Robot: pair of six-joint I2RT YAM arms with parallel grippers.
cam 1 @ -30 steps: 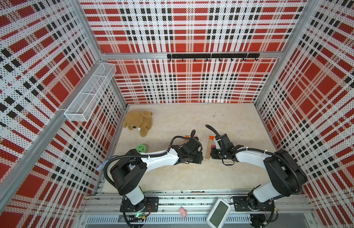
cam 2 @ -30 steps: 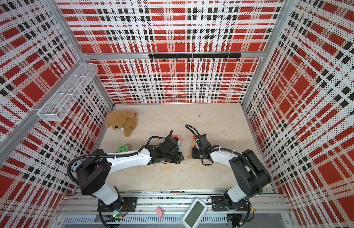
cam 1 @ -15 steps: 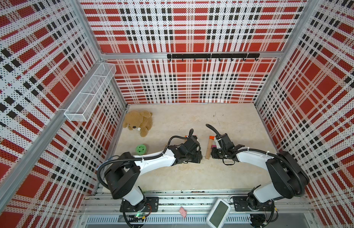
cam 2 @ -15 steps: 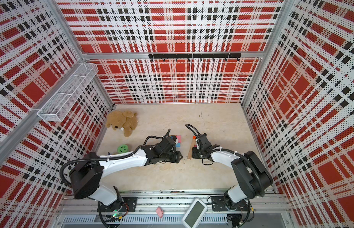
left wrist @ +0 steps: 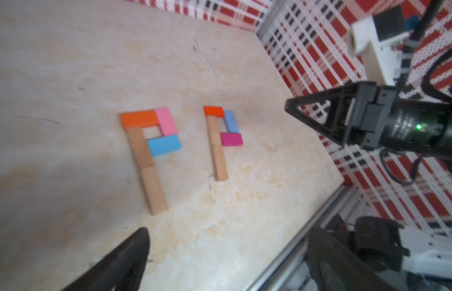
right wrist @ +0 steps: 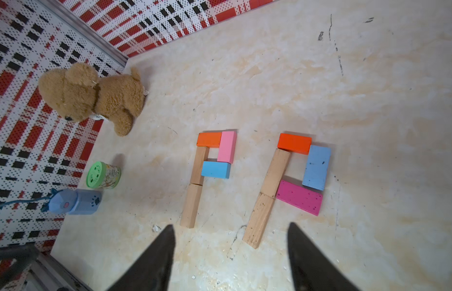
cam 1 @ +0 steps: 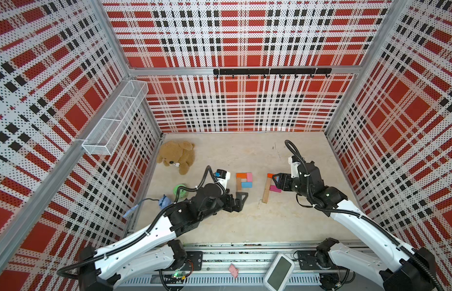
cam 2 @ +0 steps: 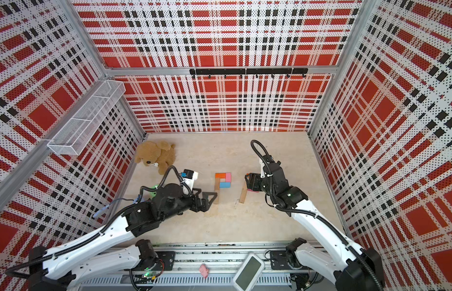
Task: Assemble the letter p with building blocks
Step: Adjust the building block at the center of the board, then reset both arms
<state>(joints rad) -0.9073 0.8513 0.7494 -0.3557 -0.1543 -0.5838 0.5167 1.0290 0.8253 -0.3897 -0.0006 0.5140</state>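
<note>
Two p shapes of building blocks lie flat mid-table. The left one has an orange block (right wrist: 209,139), a pink block (right wrist: 227,146), a light blue block (right wrist: 216,169) and a tan stem (right wrist: 194,191). The right one has an orange block (right wrist: 294,143), a blue block (right wrist: 316,167), a magenta block (right wrist: 299,197) and a tan stem (right wrist: 267,194). My left gripper (cam 1: 239,200) stands open, just in front of the left stem (cam 1: 238,185). My right gripper (cam 1: 276,182) hovers open over the right shape's loop, hiding the blue block in both top views. Neither holds anything.
A brown teddy bear (cam 1: 177,156) sits at the back left. A green cylinder toy (cam 1: 180,191) and a blue mouse-shaped toy (cam 1: 164,200) lie by the left wall. A wire basket (cam 1: 114,121) hangs on that wall. The front rail (cam 1: 245,245) bounds the table.
Both grippers have opened. The left gripper has risen and moved a little to the left; the right gripper has stayed over the right shape.
</note>
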